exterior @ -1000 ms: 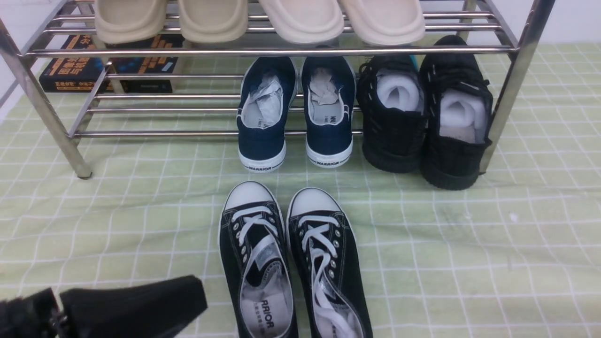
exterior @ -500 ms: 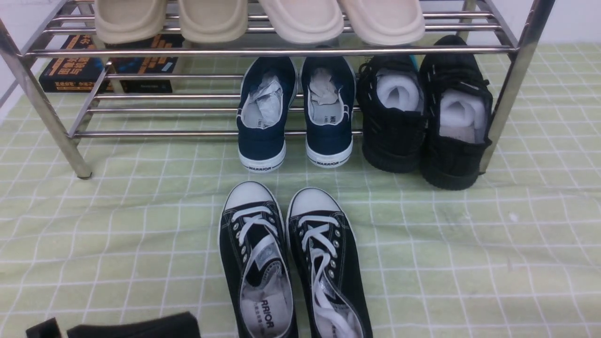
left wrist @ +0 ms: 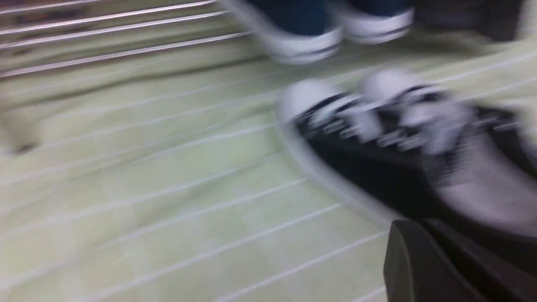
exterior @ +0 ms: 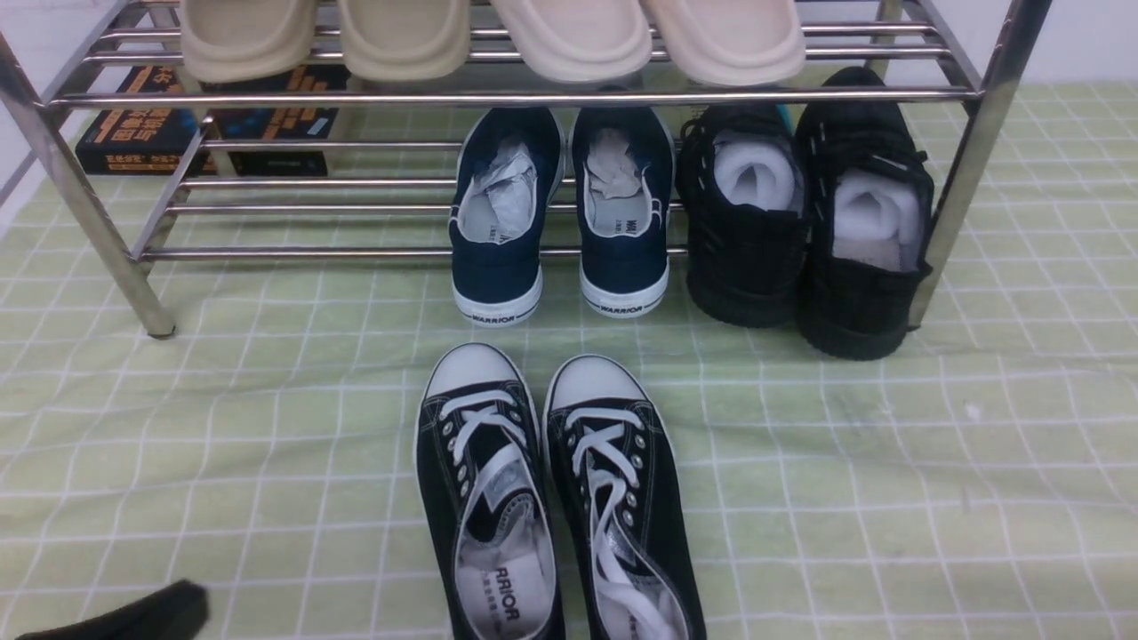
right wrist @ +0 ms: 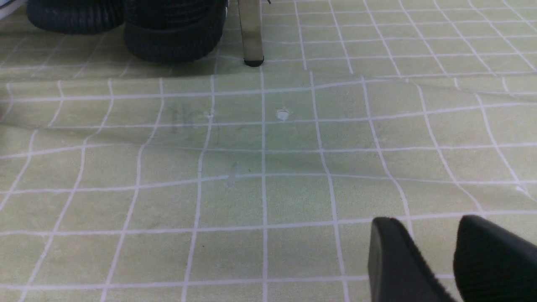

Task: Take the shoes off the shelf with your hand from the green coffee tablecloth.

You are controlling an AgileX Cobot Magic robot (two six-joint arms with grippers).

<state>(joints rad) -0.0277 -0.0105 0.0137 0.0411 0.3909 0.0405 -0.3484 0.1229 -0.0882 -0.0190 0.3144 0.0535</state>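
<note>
Black canvas low-top sneakers with white laces (exterior: 556, 498) | side by side on pale green checked cloth (exterior: 889, 462), off chrome tube rack (exterior: 80, 204) | left gripper (exterior: 133, 615) has retreated to frame corner, jaw state cannot tell | right gripper (right wrist: 436, 256) narrowly parted, empty | task looks finished

Pincer (right wrist: 455, 251) above green coffee tablecloth (right wrist: 251, 188)

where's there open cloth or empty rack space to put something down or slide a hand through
Free: the green cloth right of the black lace-up sneakers, and left of them up to the rack leg. The lower tier left of the navy slip-ons is bare at the front. Crowded: lower tier's right half, with the all-black shoes, and the top tier of beige slippers.
</note>
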